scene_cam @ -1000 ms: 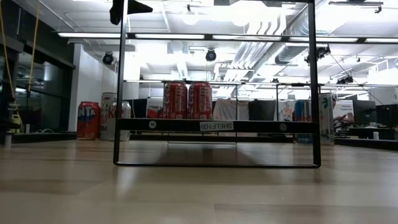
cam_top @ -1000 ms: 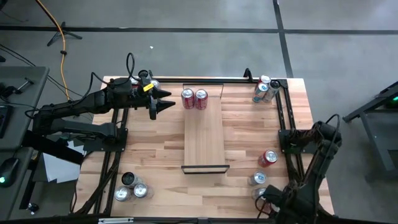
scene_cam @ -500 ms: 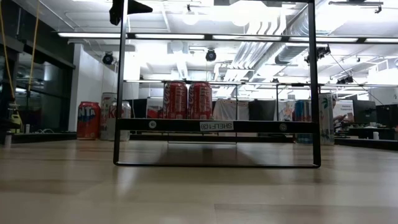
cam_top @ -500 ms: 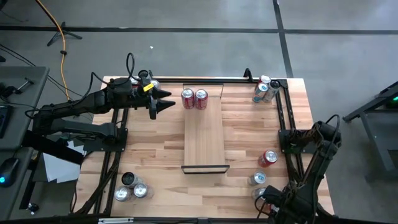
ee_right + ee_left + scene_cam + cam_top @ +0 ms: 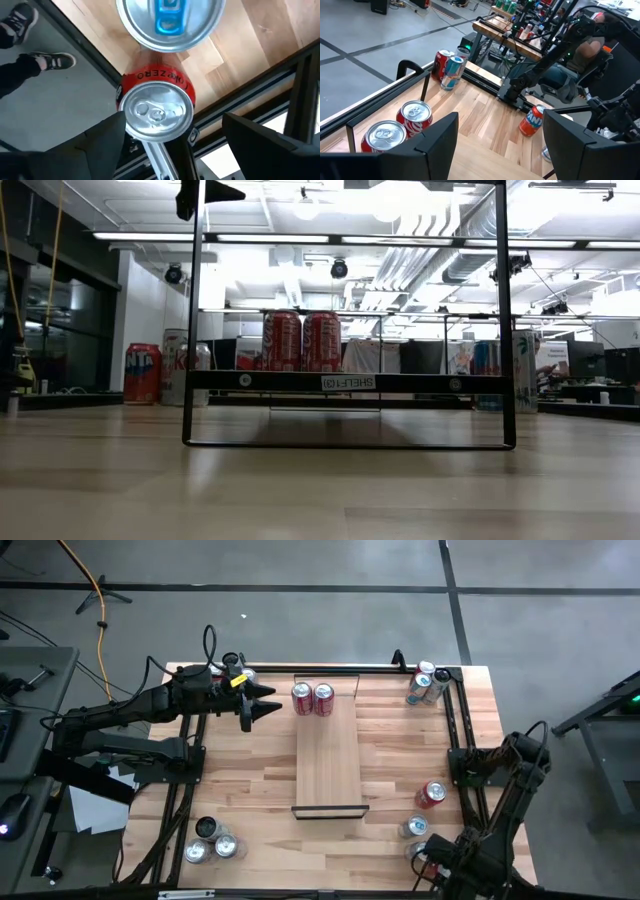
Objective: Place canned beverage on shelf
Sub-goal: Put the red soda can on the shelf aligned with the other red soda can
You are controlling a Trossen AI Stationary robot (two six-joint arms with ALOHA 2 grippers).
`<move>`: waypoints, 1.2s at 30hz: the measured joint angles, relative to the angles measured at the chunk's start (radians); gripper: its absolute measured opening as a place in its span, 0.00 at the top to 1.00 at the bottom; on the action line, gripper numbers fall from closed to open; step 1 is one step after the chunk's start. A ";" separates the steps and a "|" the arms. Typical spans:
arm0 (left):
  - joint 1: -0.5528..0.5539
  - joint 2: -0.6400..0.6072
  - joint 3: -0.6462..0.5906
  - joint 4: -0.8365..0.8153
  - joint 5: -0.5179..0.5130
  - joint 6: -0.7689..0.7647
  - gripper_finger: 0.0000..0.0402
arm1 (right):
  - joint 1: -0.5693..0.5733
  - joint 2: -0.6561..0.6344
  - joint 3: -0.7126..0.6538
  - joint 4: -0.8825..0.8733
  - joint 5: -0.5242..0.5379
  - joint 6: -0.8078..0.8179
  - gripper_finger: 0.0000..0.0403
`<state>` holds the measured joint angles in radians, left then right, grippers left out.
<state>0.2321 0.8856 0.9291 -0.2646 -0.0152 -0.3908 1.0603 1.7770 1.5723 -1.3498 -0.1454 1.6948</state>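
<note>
Little has moved in the last second; the left arm is holding still and the right is shifting slightly.

On the left, the left gripper [image 5: 262,705] hangs just beside the shelf [image 5: 328,765], fingers apart with nothing between them. Two red cans [image 5: 312,698] already stand on the shelf's far end, touching each other, so that placement looks finished.

Over at the table's near right corner, the right gripper [image 5: 174,120] hovers straight above a Coke Zero can [image 5: 157,112], fingers wide to either side of it and not yet gripping. My guess is this can goes next, and the slight shift comes before the drop onto it.
</note>
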 joint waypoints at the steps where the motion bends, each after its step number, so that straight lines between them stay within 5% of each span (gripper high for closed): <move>1: 0.000 0.000 0.000 0.000 0.000 0.000 0.40 | 0.000 -0.011 0.000 -0.002 0.010 0.005 0.21; 9: 0.000 0.000 0.000 0.000 0.000 0.000 0.40 | 0.001 -0.034 0.000 0.102 0.001 0.002 0.21; 36: 0.000 0.000 0.000 0.000 0.000 -0.001 0.40 | 0.000 0.105 0.001 0.068 -0.032 0.007 0.21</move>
<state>0.2321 0.8860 0.9291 -0.2646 -0.0154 -0.3916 1.0607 1.8822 1.5733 -1.2819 -0.1772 1.7019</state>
